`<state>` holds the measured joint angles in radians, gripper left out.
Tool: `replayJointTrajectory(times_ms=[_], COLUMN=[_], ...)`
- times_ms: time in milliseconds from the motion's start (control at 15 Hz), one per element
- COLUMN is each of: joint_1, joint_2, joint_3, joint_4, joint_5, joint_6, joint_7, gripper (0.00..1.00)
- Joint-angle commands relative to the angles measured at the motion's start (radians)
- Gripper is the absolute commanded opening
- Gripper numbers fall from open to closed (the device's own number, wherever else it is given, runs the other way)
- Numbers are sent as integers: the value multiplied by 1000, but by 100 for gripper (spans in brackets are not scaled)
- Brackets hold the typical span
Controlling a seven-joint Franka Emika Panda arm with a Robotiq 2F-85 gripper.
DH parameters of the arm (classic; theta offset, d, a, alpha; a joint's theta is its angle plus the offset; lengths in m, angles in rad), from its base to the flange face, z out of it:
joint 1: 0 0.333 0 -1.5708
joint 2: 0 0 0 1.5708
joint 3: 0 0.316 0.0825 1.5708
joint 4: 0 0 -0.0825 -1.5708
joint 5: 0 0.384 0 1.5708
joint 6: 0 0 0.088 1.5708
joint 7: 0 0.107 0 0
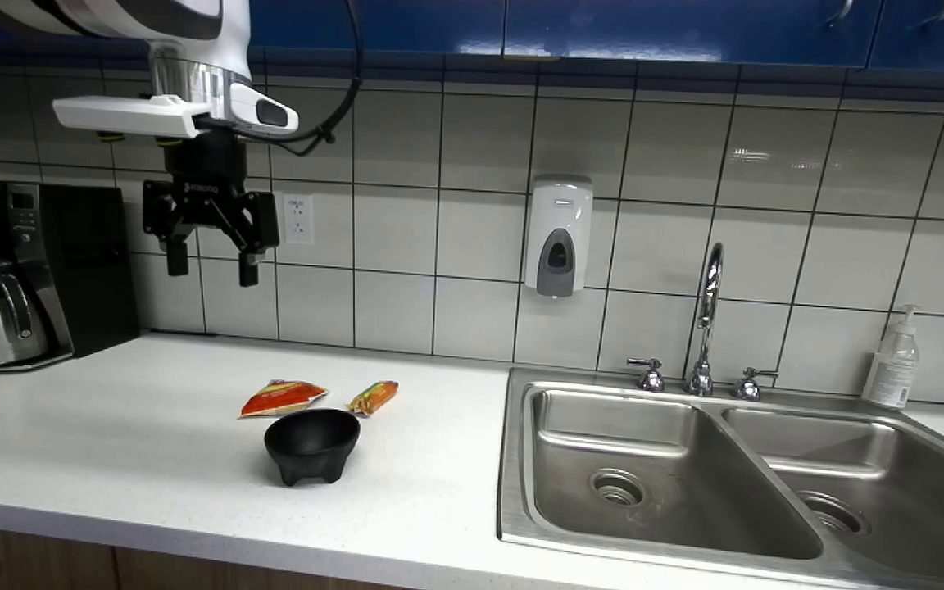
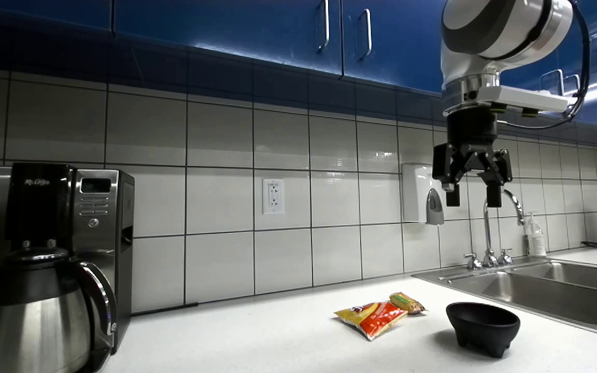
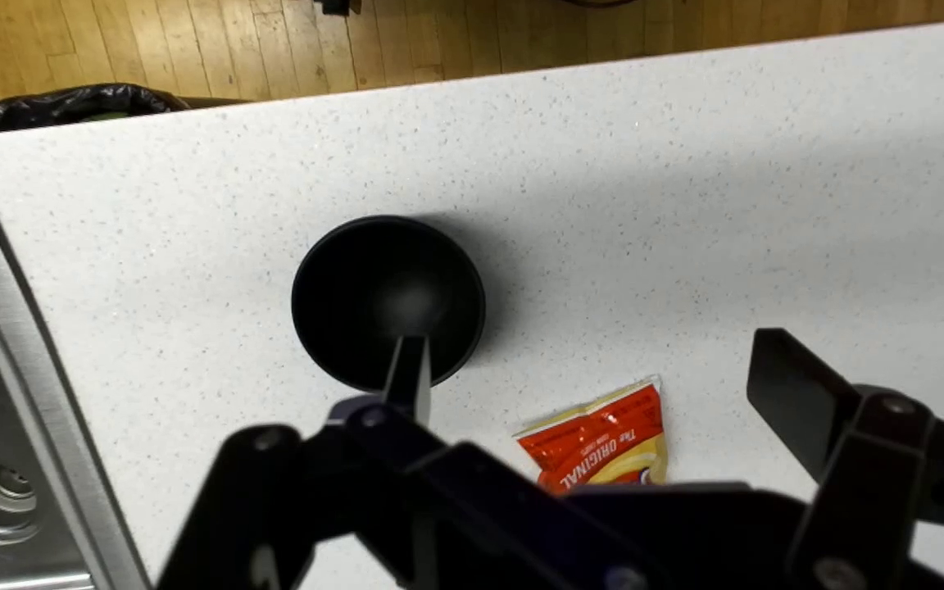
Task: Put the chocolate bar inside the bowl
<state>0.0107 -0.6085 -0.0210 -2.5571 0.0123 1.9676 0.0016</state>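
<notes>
and here the end effector (image 1: 213, 269) is held high above the table (image 1: 152, 442), its fingers (image 2: 494, 196) pointed down and spread well apart, with nothing gripped between them. that spread, it is judged, is meant for something slim to be straddled without being nudged. down below, the target is spotted: the chocolate bar (image 1: 374, 398), laid flat in its orange wrapper, just beside the red and yellow packet (image 1: 283, 398). only a narrow strip of table is seen between the two in an exterior view, so a finger may have to be threaded in with care, or the packet could be shoved or pinched along with the bar. the bowl (image 3: 382, 291), meanwhile, is stood upright on its stubby feet, mouth up, near the bar and on the side away from the tiled wall (image 1: 395, 226); nothing can be made out inside it in the wrist view. with the two set that close, only a short carry should be asked for, and at this height the rim would be cleared easily. in the wrist view the bar cannot be found; it is probably covered by the end effector itself. a descent is likely wanted next, with the bar best taken across its narrow width.
</notes>
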Motion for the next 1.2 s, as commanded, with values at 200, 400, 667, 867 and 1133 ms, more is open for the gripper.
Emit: replayJointTrajectory(times_ms=[200, 400, 667, 867, 1133], joint_1=[-72, -96, -120, -126, -123], joint_2=[43, 103, 215, 303, 421], joint_3=[27, 18, 11, 5, -1], joint_4=[-46, -31, -2, 31, 101], joint_5=[-56, -70, -81, -80, -83], joint_6=[217, 265, 333, 387, 443], joint_7=[130, 142, 146, 142, 148], gripper=[100, 100, 100, 100, 100])
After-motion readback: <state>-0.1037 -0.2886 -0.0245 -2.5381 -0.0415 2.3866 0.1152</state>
